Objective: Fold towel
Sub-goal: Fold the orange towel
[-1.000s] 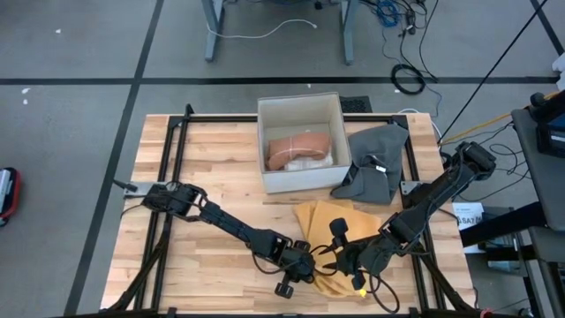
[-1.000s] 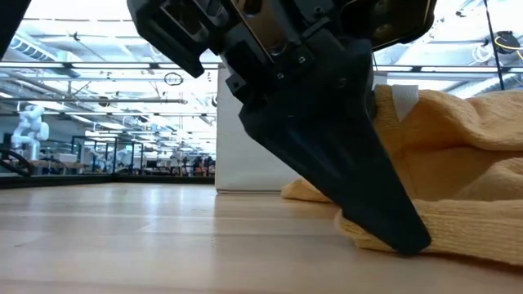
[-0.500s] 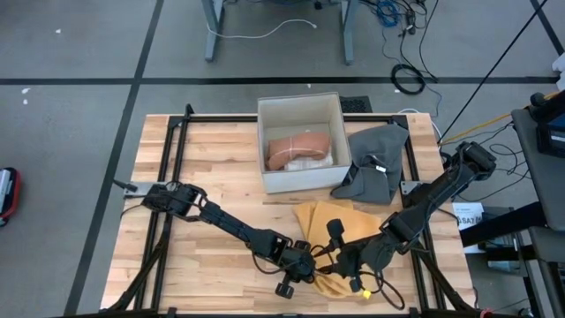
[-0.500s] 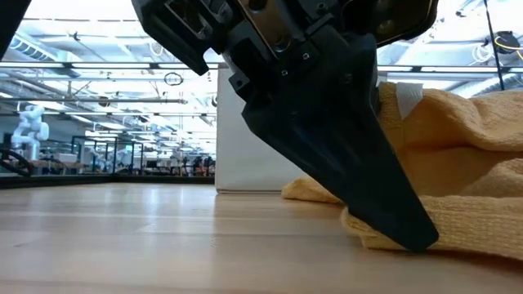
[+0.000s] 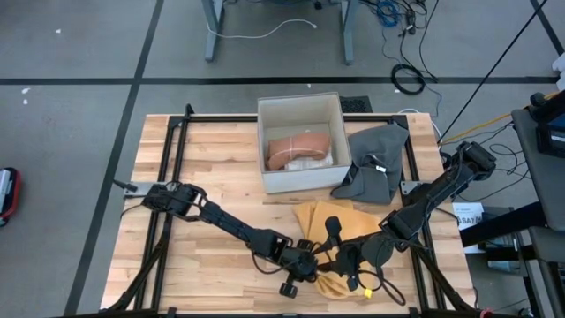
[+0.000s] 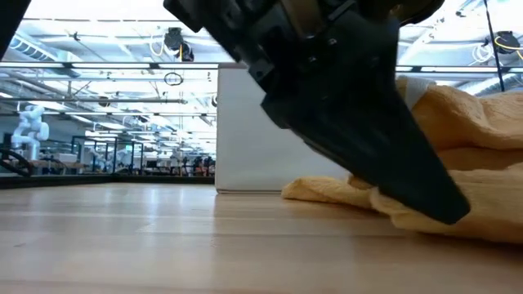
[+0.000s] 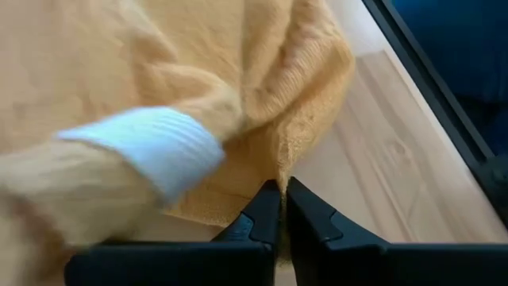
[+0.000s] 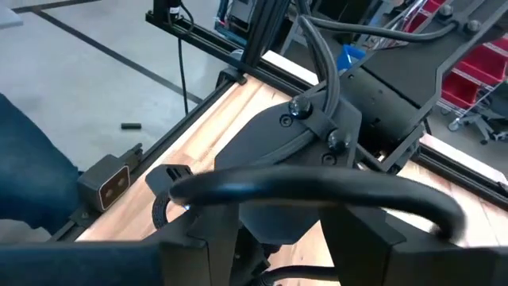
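one yellow towel (image 5: 328,216), one grey cloth (image 5: 375,159), one white box (image 5: 300,141), two grippers: left gripper (image 5: 311,265), right gripper (image 5: 340,258).

My arms: matte black, jointed, slim links. Left fingers (image 7: 279,218) dark, tapered, smooth. Black cables looped over right wrist housing (image 8: 302,171), silver screws.

The towel (image 7: 159,71) is soft, fuzzy yellow knit cloth; the table (image 6: 122,237) is smooth pale wood.

Right end effector (image 5: 340,262) fingertips part open, pointing toward the left gripper.
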Controlling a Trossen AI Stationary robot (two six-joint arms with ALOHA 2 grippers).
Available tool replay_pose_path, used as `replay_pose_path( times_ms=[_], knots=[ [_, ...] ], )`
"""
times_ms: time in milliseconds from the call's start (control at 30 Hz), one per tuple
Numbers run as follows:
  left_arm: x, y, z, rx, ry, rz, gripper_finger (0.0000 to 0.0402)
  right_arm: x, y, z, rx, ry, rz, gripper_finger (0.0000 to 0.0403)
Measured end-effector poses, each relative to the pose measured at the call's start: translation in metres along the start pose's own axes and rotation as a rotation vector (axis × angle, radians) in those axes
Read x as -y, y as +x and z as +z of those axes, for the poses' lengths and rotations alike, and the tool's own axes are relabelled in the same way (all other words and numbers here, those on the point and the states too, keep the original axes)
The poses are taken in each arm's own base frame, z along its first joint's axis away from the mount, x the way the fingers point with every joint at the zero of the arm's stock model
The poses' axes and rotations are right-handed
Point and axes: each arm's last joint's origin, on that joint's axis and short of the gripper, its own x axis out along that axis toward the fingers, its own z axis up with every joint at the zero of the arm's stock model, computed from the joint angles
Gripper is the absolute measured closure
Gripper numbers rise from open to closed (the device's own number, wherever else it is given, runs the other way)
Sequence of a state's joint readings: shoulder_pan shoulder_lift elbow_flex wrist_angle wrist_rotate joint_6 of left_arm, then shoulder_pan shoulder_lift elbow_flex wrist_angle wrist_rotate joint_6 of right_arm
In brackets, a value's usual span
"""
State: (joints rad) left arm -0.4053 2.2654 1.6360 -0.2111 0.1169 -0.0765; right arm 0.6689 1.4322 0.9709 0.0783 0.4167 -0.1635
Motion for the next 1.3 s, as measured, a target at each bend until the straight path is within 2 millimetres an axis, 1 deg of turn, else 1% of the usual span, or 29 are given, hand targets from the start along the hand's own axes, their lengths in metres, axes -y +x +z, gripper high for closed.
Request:
replay_pose_path(
  times_ms=[200,333,533,633,767,867,1033,1100,1167,1233,1300],
  knots=[
    [-0.001,0.0,0.002,0.024,0.001,0.011,0.0383,-0.002,-0.001,-0.003,-0.032,0.05,0.022,0.0245],
    [0.0,0.0,0.003,0.033,0.003,0.012,0.0383,-0.003,-0.002,-0.003,-0.035,0.049,0.037,0.0245],
    [-0.002,0.0,0.004,0.044,0.002,0.092,0.0383,-0.004,-0.005,-0.002,-0.03,0.053,0.043,0.0245],
    [-0.003,0.0,0.004,0.044,0.002,0.101,0.0383,-0.006,-0.006,-0.003,-0.048,0.083,0.053,0.0245],
    [-0.002,0.0,0.004,0.048,0.008,0.1,0.0383,-0.013,-0.009,-0.008,-0.101,0.117,0.075,0.0245],
    [-0.004,0.0,0.004,0.043,0.069,0.105,0.0383,-0.019,-0.012,-0.011,-0.134,0.144,0.095,0.0245],
    [-0.01,-0.001,-0.004,-0.047,0.081,0.151,0.0394,-0.034,-0.02,-0.017,-0.215,0.202,0.154,0.0245],
    [-0.009,-0.005,-0.005,-0.082,0.099,0.153,0.0395,-0.04,-0.024,-0.02,-0.255,0.243,0.2,0.0245],
    [-0.001,-0.014,-0.003,-0.097,0.112,0.159,0.0396,-0.047,-0.029,-0.021,-0.285,0.289,0.244,0.0245],
    [0.009,-0.029,0.003,-0.099,0.149,0.169,0.0397,-0.054,-0.033,-0.022,-0.304,0.324,0.276,0.0245],
    [0.022,-0.049,0.011,-0.094,0.199,0.215,0.0398,-0.061,-0.036,-0.022,-0.305,0.336,0.302,0.0245]
  ],
)
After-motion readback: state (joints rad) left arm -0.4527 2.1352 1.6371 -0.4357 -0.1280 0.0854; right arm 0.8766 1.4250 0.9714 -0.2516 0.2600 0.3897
